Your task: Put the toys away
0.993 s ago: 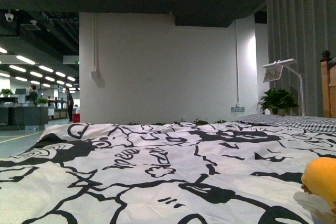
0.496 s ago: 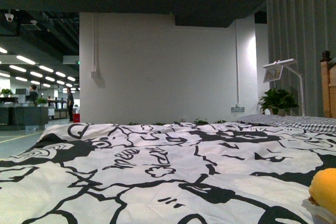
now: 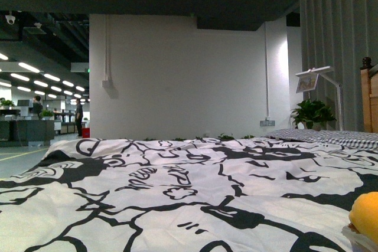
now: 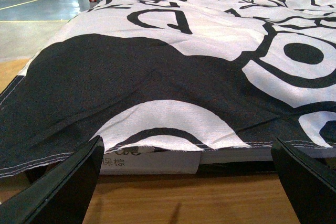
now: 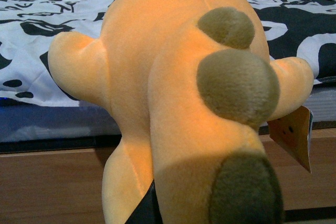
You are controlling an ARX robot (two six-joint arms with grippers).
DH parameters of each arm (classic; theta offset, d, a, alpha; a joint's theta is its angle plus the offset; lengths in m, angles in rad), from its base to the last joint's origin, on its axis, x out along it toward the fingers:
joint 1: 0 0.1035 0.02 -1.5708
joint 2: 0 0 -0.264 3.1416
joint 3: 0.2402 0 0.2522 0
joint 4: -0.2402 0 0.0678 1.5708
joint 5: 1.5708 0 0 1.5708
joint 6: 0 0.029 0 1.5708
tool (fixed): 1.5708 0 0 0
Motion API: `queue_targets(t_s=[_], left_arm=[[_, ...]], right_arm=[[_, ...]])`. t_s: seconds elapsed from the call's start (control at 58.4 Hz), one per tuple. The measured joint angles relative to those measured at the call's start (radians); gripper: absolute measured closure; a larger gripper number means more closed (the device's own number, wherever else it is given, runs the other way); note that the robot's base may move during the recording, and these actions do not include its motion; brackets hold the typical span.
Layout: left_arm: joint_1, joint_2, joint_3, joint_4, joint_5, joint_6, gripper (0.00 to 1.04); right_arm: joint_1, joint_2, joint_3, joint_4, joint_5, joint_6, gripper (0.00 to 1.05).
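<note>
The right gripper grips the orange plush toy at the near right of the bed, the left gripper is open, and putting it away is not done yet.

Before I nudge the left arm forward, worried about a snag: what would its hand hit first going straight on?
Likely the black-and-white duvet's hanging edge, over the mattress side; the open left hand points at it. Depth is unclear.

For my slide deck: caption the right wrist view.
Orange plush toy with paper tag fills the view, black-and-white bedspread behind.
</note>
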State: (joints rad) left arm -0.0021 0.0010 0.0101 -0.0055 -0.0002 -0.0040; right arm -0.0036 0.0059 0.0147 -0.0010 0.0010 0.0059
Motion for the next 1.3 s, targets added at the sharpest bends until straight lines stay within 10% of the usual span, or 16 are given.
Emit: queue_targets(t_s=[1.301], left_arm=[[0.000,0.000,0.000,0.000,0.000,0.000,0.06]], right_arm=[[0.004,0.000,0.000,-0.002,0.000,0.000,0.98]])
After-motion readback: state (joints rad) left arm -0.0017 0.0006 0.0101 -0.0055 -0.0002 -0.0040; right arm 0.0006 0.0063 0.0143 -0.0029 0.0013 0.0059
